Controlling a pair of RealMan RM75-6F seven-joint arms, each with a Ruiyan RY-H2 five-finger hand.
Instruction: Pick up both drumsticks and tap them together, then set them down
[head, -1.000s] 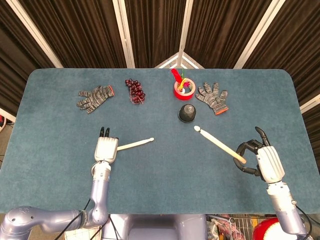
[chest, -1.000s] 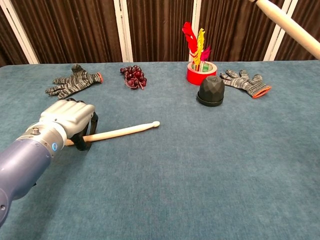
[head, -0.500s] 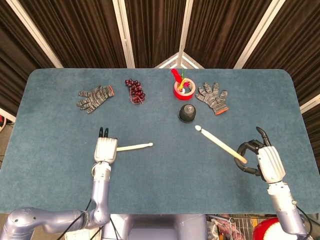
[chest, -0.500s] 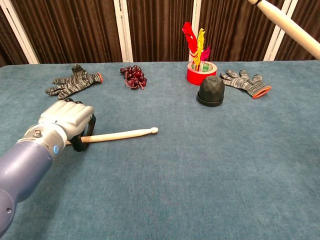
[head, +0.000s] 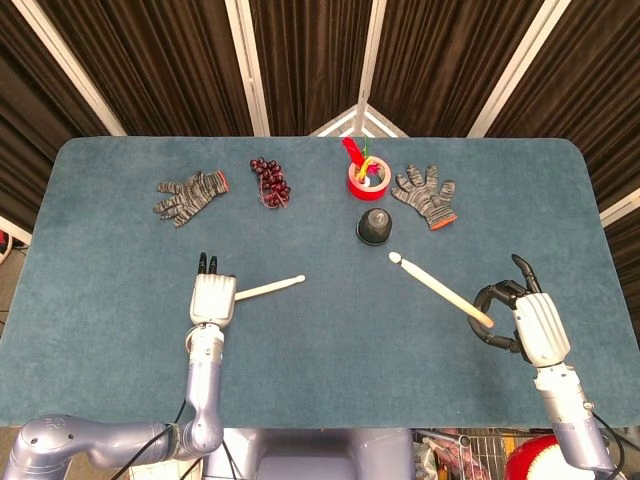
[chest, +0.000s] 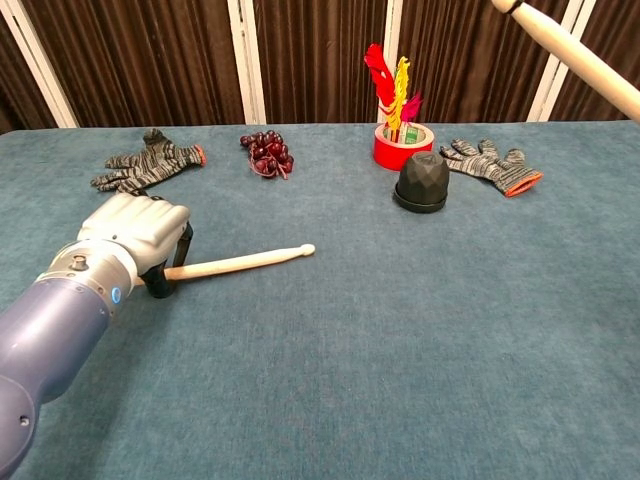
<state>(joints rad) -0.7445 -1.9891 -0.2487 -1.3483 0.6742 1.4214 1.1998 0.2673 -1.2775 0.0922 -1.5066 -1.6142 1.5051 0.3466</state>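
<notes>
My left hand (head: 212, 298) grips the butt of a pale wooden drumstick (head: 270, 288) at the left middle of the blue table. The stick points right, low over the cloth, and I cannot tell whether its tip touches. The chest view shows the same left hand (chest: 135, 235) with its fingers curled round that stick (chest: 240, 263). My right hand (head: 525, 320) holds the second drumstick (head: 440, 287) by its butt, raised and slanting up-left. Only this raised stick (chest: 570, 50) crosses the top right corner of the chest view; the right hand is out of that frame.
Along the far side lie a striped glove (head: 190, 193), a bunch of dark grapes (head: 271, 180), a red tape roll holding feathers (head: 367, 175), a second glove (head: 425, 195) and a black faceted dome (head: 374, 225). The dome sits close to the right stick's tip.
The left stick's tip dipped toward me half a second ago and has swung back to about where it was. The right stick has barely moved.
</notes>
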